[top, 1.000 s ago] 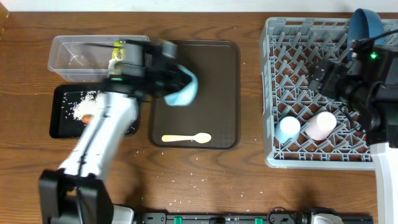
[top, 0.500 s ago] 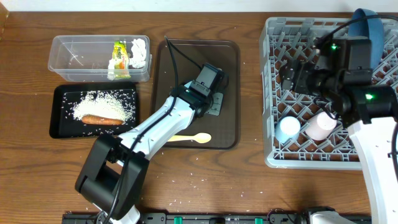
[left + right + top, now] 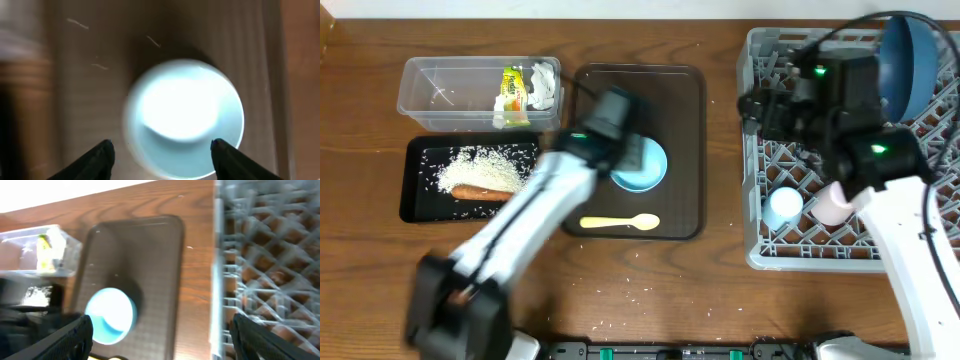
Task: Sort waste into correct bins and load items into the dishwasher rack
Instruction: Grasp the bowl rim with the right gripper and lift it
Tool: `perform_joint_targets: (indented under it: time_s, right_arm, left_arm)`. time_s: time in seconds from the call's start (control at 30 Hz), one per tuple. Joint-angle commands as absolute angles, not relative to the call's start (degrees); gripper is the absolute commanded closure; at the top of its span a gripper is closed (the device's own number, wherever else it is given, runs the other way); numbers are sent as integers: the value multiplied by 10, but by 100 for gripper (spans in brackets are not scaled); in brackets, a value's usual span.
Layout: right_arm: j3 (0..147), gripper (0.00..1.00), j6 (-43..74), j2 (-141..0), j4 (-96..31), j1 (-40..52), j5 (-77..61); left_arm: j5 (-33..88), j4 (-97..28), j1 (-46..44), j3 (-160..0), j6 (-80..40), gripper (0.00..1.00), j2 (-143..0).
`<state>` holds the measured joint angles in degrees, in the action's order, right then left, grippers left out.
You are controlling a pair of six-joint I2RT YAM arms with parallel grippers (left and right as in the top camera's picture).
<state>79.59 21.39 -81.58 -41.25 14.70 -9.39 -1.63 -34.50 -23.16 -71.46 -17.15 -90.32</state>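
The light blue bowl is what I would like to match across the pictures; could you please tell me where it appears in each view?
Overhead: the light blue bowl sits at the centre, on the dark brown serving tray, just above the spoon.
Left wrist: it fills the middle, on the tray.
Right wrist: lower left, on the tray.
Shared landmark: the dark brown serving tray under the bowl.

Bowl (image 3: 648, 166) sits on serving tray (image 3: 685, 108), spoon (image 3: 620, 222) before it, rack (image 3: 820, 262) to the right
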Motion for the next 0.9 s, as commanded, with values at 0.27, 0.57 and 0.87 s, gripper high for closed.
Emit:
perform_joint_targets:
  time_s: [0.27, 0.57, 0.87]
  right_arm:
    - [800, 24, 297, -1020, -288, 287, -88]
    - [800, 46, 339, -1154, -265, 314, -71]
    - [800, 98, 338, -1170, -268, 316, -72]
  left_arm:
    - [-26, -426, -53, -742, -217, 14, -714]
    - [-26, -429, -43, -741, -217, 12, -712]
    - [-26, -429, -43, -741, -217, 12, -712]
